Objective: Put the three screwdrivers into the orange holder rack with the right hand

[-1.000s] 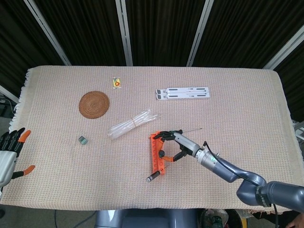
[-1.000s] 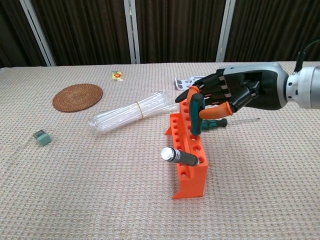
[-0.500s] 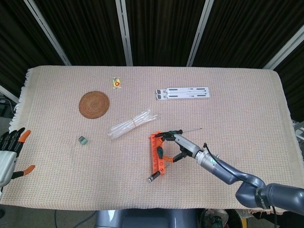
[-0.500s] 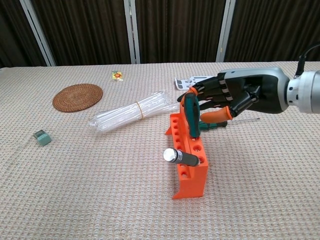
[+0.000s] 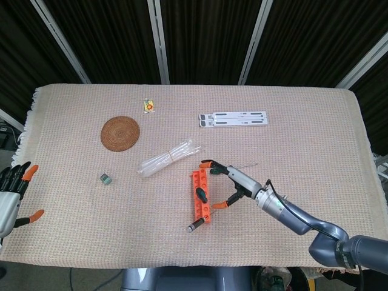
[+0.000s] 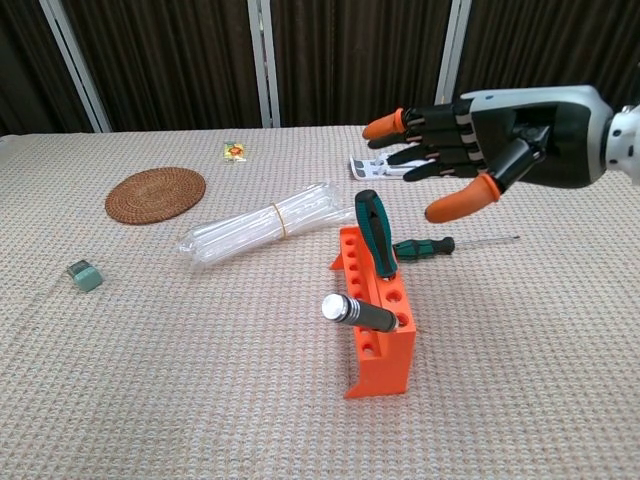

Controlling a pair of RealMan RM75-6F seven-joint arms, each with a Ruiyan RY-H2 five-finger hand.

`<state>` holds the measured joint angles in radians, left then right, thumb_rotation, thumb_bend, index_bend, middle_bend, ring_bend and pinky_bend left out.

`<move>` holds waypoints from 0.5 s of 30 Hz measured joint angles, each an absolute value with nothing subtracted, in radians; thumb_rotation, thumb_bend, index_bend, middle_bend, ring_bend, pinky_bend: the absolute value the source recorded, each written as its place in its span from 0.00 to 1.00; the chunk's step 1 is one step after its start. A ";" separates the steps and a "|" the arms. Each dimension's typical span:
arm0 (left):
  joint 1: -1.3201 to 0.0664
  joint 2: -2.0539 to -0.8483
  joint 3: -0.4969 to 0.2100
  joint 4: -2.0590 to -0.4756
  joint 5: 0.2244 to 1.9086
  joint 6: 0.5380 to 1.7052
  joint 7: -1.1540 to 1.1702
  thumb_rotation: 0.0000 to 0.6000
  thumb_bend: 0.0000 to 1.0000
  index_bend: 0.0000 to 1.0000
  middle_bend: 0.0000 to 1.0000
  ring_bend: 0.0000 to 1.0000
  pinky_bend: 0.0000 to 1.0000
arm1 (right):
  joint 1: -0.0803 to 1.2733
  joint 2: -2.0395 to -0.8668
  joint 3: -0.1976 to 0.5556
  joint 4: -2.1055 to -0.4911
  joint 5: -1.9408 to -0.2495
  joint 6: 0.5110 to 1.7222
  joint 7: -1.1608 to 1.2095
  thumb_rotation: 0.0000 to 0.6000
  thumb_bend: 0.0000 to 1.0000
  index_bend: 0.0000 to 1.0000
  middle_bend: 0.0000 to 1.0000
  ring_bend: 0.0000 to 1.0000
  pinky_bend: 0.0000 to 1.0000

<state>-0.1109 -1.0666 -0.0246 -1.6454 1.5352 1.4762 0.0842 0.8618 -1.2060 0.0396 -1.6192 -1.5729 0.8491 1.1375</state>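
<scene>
So the counter [image 5: 315,121] was covered in a beige woven cloth, with dark curtains and pale slanted bars behind it. My right robot hand [image 6: 470,150] was hovering spread wide with nothing in it, above the orange holder rack [image 6: 378,320]. Two screwdrivers sat in that rack: a green-handled one [image 6: 376,232] leaning out of a middle hole, and a black-handled one [image 6: 358,312] with a silver cap tilted out of the near end. The third screwdriver [image 6: 440,243], also green, lay flat on the cloth just beside the rack, under my hand. My left robot hand [image 5: 13,194] was at the counter's left edge, fingers apart, holding nothing. Also lying around: a round woven coaster [image 5: 120,133], a bundle of clear tubes [image 5: 168,157], a white folding stand [image 5: 233,119], a small green block [image 5: 106,178] and a little yellow packet [image 5: 148,105].
</scene>
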 measured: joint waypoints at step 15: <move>-0.117 -1.078 -0.022 -1.641 1.544 1.471 0.089 1.00 0.06 0.00 0.00 0.00 0.00 | 0.897 -1.238 0.098 -1.479 -1.390 0.781 0.625 1.00 0.20 0.35 0.07 0.00 0.00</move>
